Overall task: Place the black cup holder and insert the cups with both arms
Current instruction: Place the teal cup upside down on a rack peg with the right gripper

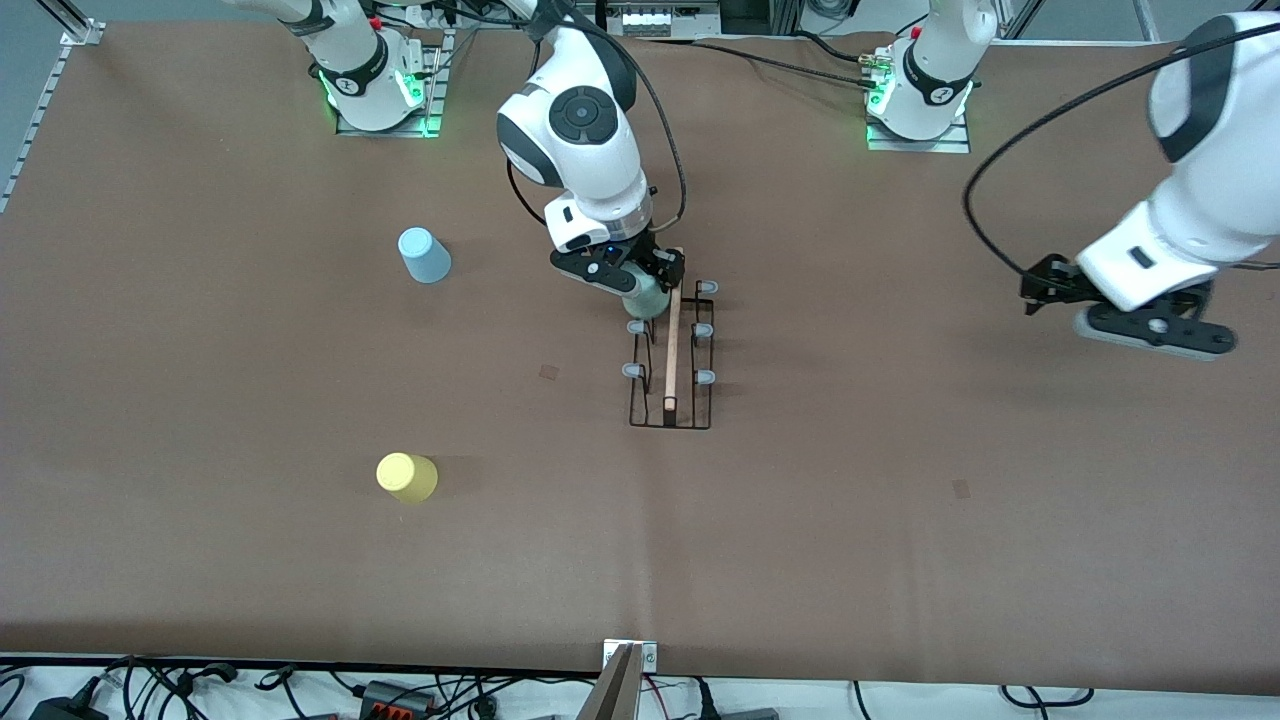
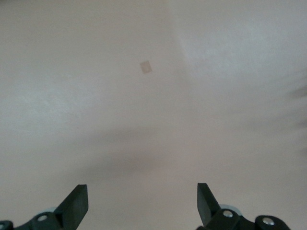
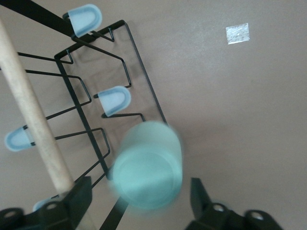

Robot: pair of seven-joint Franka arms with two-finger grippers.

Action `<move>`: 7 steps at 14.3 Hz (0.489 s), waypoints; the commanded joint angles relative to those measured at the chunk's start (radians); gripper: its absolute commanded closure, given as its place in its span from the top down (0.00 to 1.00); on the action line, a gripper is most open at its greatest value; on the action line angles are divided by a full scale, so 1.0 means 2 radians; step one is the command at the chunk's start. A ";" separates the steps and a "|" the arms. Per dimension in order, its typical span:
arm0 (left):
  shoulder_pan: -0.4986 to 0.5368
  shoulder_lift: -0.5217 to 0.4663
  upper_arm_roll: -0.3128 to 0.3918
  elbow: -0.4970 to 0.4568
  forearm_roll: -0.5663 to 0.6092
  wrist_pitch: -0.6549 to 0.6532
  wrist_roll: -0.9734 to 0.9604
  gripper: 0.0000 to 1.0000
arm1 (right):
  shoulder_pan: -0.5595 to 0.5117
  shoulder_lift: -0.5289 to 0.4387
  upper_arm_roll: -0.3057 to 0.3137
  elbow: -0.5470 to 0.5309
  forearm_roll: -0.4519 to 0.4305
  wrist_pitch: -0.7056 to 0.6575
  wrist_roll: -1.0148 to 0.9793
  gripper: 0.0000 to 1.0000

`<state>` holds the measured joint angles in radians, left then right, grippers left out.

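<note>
The black cup holder (image 1: pixel 672 370) lies mid-table, its wooden rod (image 1: pixel 673 340) along the middle. My right gripper (image 1: pixel 640 285) hovers over the end nearest the arms' bases. Its jaws are open on either side of the grey-green cup (image 1: pixel 645 298). In the right wrist view that cup (image 3: pixel 146 165) looks blurred beside a capped peg (image 3: pixel 115 100), with gaps to both sides of the right gripper (image 3: pixel 139 187). The blue cup (image 1: pixel 425 255) and yellow cup (image 1: pixel 407 477) stand toward the right arm's end. My left gripper (image 1: pixel 1150 330) moves open over bare table (image 2: pixel 142 191).
Small tape marks lie on the brown table: one (image 1: pixel 550 371) beside the holder, another (image 1: pixel 961 488) toward the left arm's end. A metal bracket (image 1: pixel 628 660) and cables run along the edge nearest the front camera. The arm bases (image 1: pixel 380 90) stand at the top.
</note>
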<state>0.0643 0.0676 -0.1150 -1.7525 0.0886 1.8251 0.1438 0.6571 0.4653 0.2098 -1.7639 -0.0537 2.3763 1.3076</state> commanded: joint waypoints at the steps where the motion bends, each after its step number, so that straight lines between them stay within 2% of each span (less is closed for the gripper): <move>1: 0.006 0.029 -0.002 0.046 -0.011 -0.005 -0.007 1.00 | -0.008 -0.008 0.002 0.015 -0.008 -0.017 -0.001 1.00; 3: 0.010 0.028 -0.002 0.046 -0.012 -0.007 -0.010 1.00 | -0.037 -0.032 0.002 0.014 -0.019 -0.056 -0.033 1.00; 7: 0.011 0.026 -0.002 0.055 -0.012 -0.040 -0.033 1.00 | -0.138 -0.062 0.001 0.009 -0.021 -0.155 -0.238 1.00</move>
<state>0.0792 0.1101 -0.1147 -1.6844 0.0777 1.7915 0.0974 0.4875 0.3688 0.1972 -1.7297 -0.0872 2.1283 0.9955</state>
